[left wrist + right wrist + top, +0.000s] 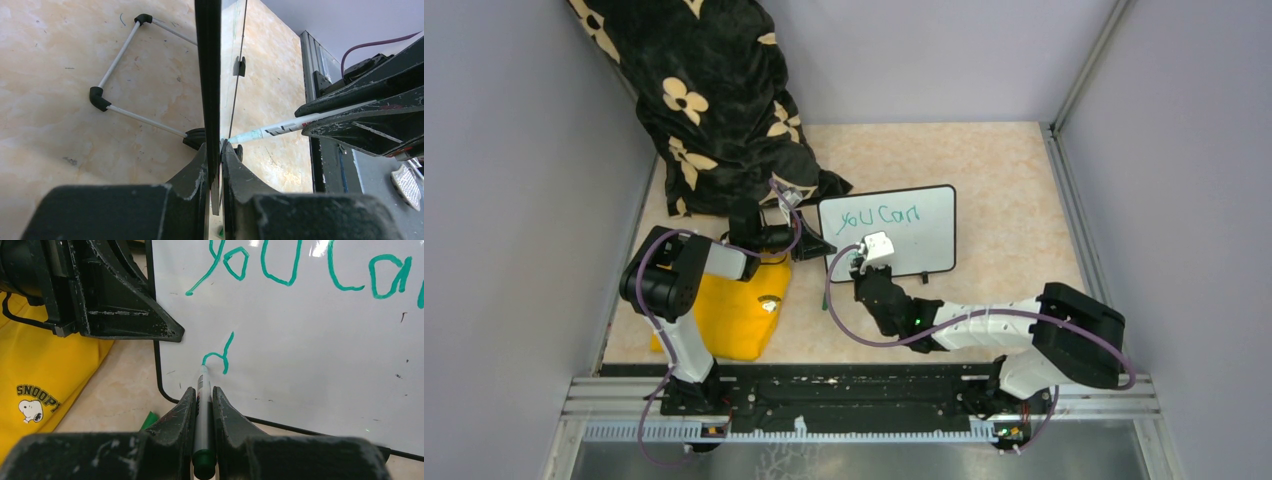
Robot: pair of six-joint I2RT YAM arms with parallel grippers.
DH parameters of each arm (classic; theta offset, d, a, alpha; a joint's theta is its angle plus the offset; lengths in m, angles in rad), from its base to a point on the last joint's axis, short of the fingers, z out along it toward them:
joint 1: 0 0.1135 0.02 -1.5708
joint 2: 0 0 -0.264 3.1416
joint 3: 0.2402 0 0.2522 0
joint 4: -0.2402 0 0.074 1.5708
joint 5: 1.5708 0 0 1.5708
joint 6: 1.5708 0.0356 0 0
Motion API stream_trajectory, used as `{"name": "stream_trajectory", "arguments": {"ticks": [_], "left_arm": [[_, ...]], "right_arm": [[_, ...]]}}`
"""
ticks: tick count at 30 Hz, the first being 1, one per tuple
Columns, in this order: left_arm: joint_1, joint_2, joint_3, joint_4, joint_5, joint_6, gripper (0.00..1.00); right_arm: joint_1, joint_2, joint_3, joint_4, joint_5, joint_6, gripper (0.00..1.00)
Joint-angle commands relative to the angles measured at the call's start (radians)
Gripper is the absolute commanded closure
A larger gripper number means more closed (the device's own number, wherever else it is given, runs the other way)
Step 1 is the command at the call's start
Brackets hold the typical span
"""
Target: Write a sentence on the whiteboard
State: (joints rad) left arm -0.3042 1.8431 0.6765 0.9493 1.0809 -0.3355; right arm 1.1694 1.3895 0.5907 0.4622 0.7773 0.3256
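Right wrist view | whiteboard [310, 340] stands mid-table: light, stiff, slick-faced, likely to tip under pen pressure; best held by its frame | left gripper [214, 147] clamped on its left edge | right gripper [202, 390] clamped on green marker [203, 405], tip touching the board's lower left, below the sentence [879, 215].

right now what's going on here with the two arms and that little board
The left pincer clamps the left edge of the whiteboard, steadying it. The right pincer grips a green marker with its tip at the board. The sentence so far reads "you can" on the top line, and a first letter of the second line is started below it.
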Motion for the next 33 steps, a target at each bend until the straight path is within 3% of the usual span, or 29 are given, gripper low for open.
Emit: {"name": "stream_trajectory", "arguments": {"ticks": [1, 20, 33], "left_arm": [[-0.016, 0.019, 0.005, -0.060, -0.061, 0.076, 1.00], [-0.020, 0.014, 0.004, -0.065, -0.060, 0.081, 1.00], [-0.021, 0.015, 0.003, -0.065, -0.061, 0.082, 1.00]], "right_arm": [[-0.002, -0.028, -0.009, -0.022, 0.001, 0.018, 1.00], [-0.025, -0.104, -0.031, -0.039, 0.067, -0.005, 1.00], [-0.032, -0.198, -0.064, 0.023, 0.024, -0.065, 1.00]]}}
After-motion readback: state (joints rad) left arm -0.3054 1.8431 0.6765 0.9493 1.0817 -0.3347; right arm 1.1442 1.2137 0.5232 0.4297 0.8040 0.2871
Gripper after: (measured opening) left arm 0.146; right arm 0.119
